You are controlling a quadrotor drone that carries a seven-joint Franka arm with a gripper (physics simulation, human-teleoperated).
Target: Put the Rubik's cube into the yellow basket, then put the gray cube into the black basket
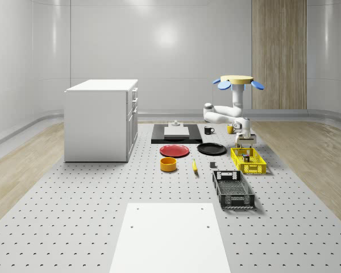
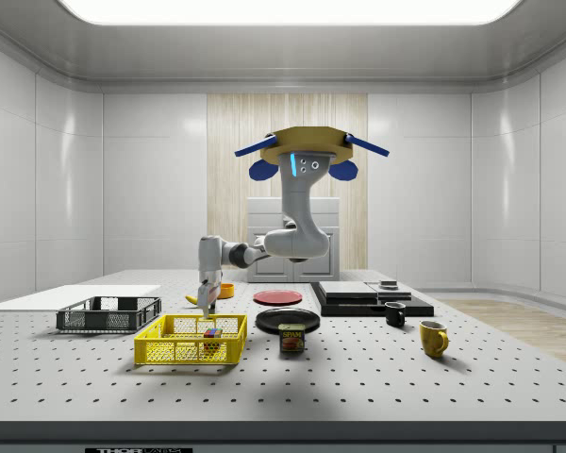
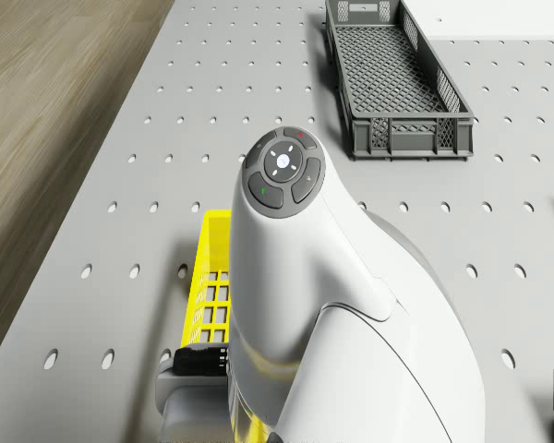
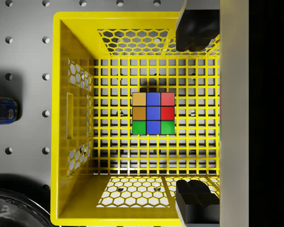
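Observation:
The Rubik's cube (image 4: pixel 153 113) lies flat on the floor of the yellow basket (image 4: pixel 61 118), near its middle; it also shows through the mesh (image 2: pixel 211 333). My gripper (image 4: pixel 197 116) hangs open just above the basket (image 1: pixel 248 160), fingers (image 4: pixel 196 28) wide apart and holding nothing. The drone (image 1: pixel 236 81) hovers over the table behind the yellow basket, arm reaching down and forward (image 2: pixel 206 302). A small gray cube (image 1: pixel 212 165) sits on the table toward the whole-scene view's left of the yellow basket. The black basket (image 1: pixel 233 189) stands nearer the front.
A can (image 4: pixel 1 109) stands just outside the yellow basket, beside a black plate (image 1: pixel 211 149). A red plate (image 1: pixel 174 151), an orange bowl (image 1: pixel 168 164), a banana (image 1: pixel 194 166), two mugs (image 2: pixel 433 337) and a black slab (image 1: pixel 176 134) lie further off. A white cabinet (image 1: pixel 101 119) stands left.

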